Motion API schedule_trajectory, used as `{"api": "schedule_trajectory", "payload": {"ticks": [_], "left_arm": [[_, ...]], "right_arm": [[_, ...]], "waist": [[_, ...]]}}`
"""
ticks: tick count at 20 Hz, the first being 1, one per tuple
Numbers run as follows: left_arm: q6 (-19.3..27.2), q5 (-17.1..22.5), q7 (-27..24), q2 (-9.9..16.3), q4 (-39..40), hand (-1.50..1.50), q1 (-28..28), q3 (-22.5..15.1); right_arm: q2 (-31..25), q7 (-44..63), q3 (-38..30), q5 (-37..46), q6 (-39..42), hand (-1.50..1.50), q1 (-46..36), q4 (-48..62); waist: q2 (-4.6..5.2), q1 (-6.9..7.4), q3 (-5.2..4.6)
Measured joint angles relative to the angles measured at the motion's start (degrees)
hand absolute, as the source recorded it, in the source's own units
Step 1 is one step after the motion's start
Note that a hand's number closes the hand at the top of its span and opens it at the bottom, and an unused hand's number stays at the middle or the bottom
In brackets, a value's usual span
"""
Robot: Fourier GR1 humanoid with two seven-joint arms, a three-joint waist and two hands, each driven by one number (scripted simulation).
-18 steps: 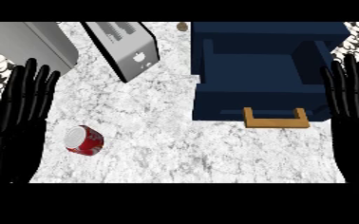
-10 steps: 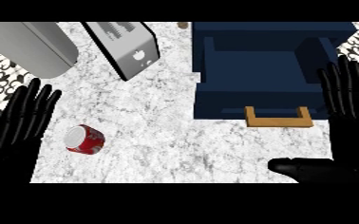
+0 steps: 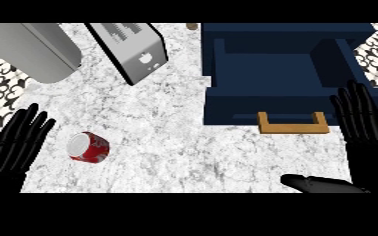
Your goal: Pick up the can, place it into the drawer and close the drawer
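Can (image 3: 88, 147): red, standing upright at the counter's (image 3: 170, 130) near left, beside the open left robot hand (image 3: 22, 142). Likely light, rigid, prone to roll if tipped; grasp across its round wall.

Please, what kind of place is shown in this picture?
Most likely a kitchen counter: a marble-patterned top bears a toaster, a red can standing upright, and an open blue drawer.
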Motion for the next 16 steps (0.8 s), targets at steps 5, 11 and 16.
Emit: {"api": "schedule_trajectory", "payload": {"ticks": [5, 11, 16], "left_arm": [[-0.5, 2.3, 3.2, -0.8, -1.8, -1.5, 0.8, 2.3], [-1.0, 2.4, 3.5, -2.4, 0.5, -1.5, 0.4, 4.5], [-2.1, 1.2, 1.0, -2.9, 5.9, -1.5, -1.8, 6.2]], "right_arm": [[-0.9, -2.5, -2.8, -2.6, 2.4, -1.5, 2.2, 0.9], [-0.7, -3.7, -4.3, -3.9, 4.3, -1.5, 5.7, -1.1], [-0.9, -6.4, -6.4, -5.2, 6.5, -1.5, 6.8, 0.7]], "waist": [[0.02, -0.05, 0.0], [0.03, -0.15, -0.01], [0.05, -0.21, -0.01]]}}
